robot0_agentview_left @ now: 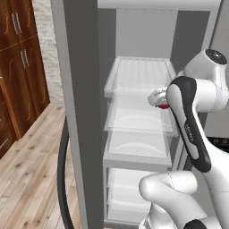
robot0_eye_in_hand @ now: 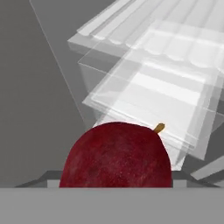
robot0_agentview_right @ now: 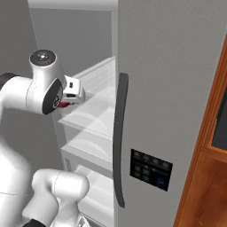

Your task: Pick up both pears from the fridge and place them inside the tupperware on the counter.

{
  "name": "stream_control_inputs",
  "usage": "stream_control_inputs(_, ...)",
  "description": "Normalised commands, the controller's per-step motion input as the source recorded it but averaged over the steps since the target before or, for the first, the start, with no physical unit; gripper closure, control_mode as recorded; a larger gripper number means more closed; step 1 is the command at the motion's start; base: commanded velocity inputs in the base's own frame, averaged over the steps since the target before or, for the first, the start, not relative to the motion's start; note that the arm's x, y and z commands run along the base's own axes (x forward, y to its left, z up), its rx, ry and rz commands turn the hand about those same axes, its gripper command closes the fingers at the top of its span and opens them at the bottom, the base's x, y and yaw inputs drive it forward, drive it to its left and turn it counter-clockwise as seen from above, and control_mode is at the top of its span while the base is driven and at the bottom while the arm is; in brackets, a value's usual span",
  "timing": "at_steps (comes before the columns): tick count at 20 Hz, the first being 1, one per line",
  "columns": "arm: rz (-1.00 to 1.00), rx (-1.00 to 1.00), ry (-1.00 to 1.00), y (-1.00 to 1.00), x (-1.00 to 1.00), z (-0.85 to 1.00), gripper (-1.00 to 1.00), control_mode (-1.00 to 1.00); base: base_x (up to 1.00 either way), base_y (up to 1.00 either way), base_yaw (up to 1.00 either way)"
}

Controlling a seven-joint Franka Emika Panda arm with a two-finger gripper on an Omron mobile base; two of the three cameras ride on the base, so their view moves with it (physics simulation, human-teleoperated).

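Tool (robot0_agentview_left: 156, 99) is reached into the fridge (robot0_agentview_left: 85, 112) over a middle shelf (robot0_agentview_left: 138, 120), right against a dark red fruit (robot0_eye_in_hand: 116, 155); whether anything is gripped cannot be told. The fruit is a pear, so it must next be taken to the tupperware.

No text, label, brand or number can be read. The dark panel (robot0_agentview_right: 150, 170) on the fridge (robot0_agentview_right: 177, 88) door carries only blurred bluish icons.

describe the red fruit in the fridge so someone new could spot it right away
Start at the open grey fridge and its white translucent shelves. The dark red round fruit sits right in front of the gripper, a short tan stem on top.
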Motion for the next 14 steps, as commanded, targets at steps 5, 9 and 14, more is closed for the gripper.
stream_control_inputs(5, 0.00, 0.00, 0.10, 0.00, -0.42, 0.00, 1.00, 1.00, -0.26, 0.00, 0.00)
stream_control_inputs(9, 0.00, 0.00, 0.00, 0.00, 0.00, 0.00, 1.00, 1.00, -0.92, -0.06, 0.01)
stream_control_inputs(14, 0.00, 0.00, 0.00, 0.00, 0.00, 0.00, 1.00, 1.00, -0.98, -0.29, 0.28)
